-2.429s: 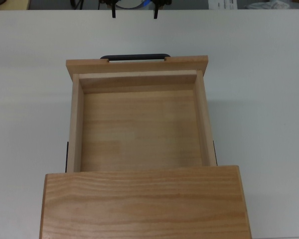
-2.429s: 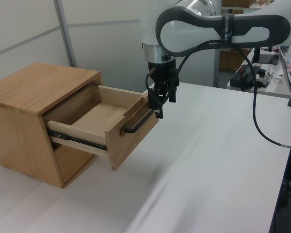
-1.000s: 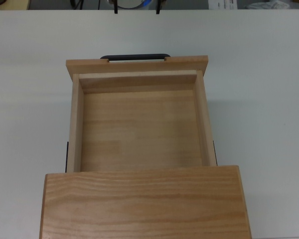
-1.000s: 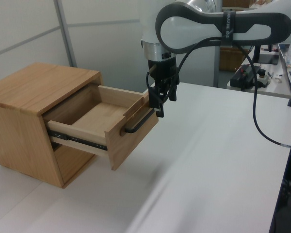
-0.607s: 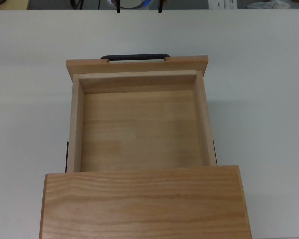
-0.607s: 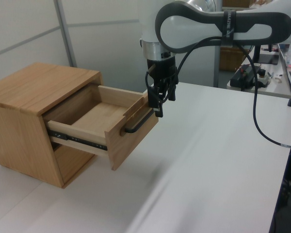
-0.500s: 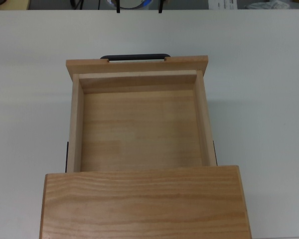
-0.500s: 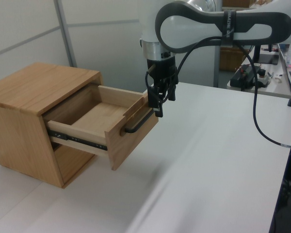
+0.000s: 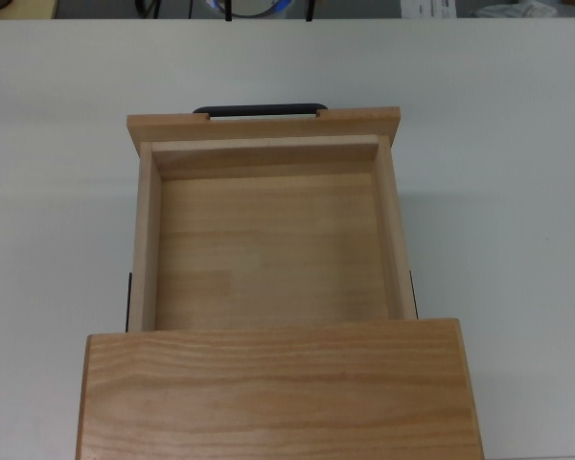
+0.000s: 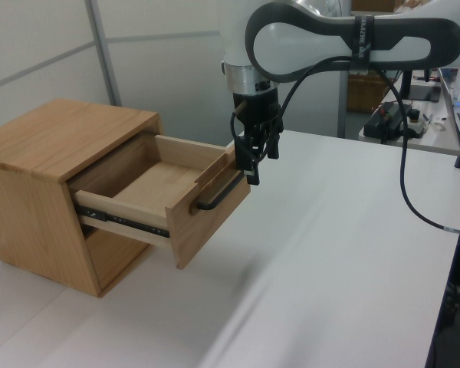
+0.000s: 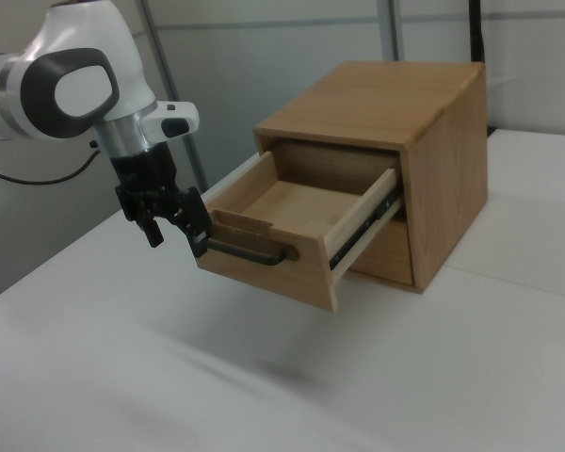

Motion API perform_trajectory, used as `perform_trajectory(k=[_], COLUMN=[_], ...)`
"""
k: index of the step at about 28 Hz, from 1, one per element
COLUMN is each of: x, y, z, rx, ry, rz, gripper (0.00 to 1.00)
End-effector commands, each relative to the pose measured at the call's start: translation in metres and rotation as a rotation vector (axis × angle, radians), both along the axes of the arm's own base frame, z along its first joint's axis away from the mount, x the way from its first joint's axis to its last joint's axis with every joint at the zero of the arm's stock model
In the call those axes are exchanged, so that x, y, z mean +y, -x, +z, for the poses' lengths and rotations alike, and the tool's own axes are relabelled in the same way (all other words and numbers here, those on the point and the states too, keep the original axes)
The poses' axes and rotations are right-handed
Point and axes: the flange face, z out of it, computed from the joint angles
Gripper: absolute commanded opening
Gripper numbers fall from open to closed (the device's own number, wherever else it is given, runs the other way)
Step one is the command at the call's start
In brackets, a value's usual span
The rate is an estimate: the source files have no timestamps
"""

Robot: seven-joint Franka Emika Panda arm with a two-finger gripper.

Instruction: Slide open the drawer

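The drawer (image 10: 169,192) stands pulled well out of the wooden cabinet (image 10: 42,192), its black handle (image 11: 250,251) facing the arm. The pincer (image 11: 177,231) hangs out in front of the handle and higher up — fingers (image 10: 254,165) spread apart, gripping nothing. Cabinet rests on the white surface (image 10: 330,268).

A white table (image 10: 345,253) fills the lower part of the left and right views. Behind it stand pale wall panels (image 10: 38,54) with grey metal posts (image 10: 103,50). At the left view's upper right, a cluttered desk (image 10: 414,115).
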Motion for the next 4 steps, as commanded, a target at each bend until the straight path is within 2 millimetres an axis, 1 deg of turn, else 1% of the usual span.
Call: perform_trajectory(k=[1,4], x=[0.0011,0.0009], y=[0.0018,0.0022], z=[0.0069,0.0077], rx=[0.016,0.015], ry=[0.003,0.005], rz=[0.023,0.023], gripper=[1.0,1.0])
